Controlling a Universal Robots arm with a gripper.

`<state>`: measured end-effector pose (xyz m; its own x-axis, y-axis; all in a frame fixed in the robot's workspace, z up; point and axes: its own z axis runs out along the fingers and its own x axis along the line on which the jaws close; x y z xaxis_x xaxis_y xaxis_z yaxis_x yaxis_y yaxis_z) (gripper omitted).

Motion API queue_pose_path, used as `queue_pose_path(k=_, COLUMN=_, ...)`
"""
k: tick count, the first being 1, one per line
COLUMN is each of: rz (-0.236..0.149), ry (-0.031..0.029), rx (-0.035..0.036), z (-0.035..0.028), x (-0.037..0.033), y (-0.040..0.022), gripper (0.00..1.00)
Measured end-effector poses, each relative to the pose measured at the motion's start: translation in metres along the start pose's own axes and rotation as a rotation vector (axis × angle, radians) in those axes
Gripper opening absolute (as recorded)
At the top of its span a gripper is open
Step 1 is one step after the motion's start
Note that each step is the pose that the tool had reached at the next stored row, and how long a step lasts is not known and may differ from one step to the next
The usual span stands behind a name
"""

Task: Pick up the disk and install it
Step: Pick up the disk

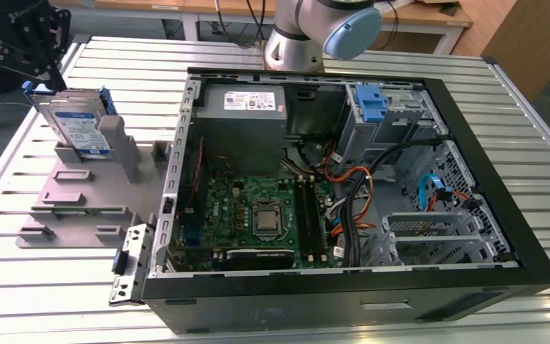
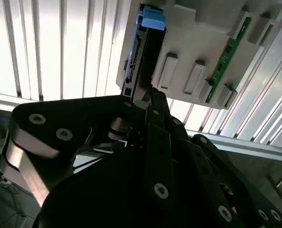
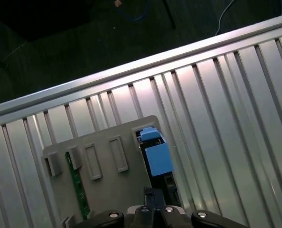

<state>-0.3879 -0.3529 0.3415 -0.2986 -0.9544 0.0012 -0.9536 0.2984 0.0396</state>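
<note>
Slatted table (image 1: 26, 287), pincer (image 1: 54, 80) at upright disk (image 1: 76, 125).

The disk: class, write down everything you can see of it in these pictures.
The disk is a flat silver drive with a white, blue-striped label, framed by a blue plastic carrier. It stands roughly upright on edge in the grey holder on the slatted table, outside the open computer case, at the exterior view's left. The pincer is at its top edge.

Bright even light, white glare on the table slats (image 2: 74, 42), the hand (image 2: 140, 99) a dark silhouette.
</note>
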Motion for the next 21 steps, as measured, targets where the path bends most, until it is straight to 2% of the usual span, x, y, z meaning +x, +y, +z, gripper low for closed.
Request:
queue_pose_path(k=3, rz=-0.038, ry=0.0017, rx=0.0002, z=0.0, x=0.0, y=0.0, gripper=0.11)
queue_pose_path(k=10, rz=-0.042, ry=0.003, rx=0.0004, z=0.0, x=0.0, y=0.0, gripper=0.11)
queue_pose_path(k=12, rz=-0.057, ry=0.0024, rx=0.0002, z=0.0, x=-0.0001, y=0.0, gripper=0.11)
queue_pose_path(k=15, rz=-0.088, ry=-0.0044, rx=-0.0021, z=0.0, x=0.0, y=0.0, gripper=0.11)
queue_pose_path(k=18, rz=-0.109, ry=-0.0189, rx=-0.0061, z=0.0, x=0.0, y=0.0, gripper=0.11)
queue_pose_path(k=21, rz=-0.111, ry=-0.0208, rx=-0.0067, z=0.0, x=-0.0001, y=0.0, gripper=0.11)
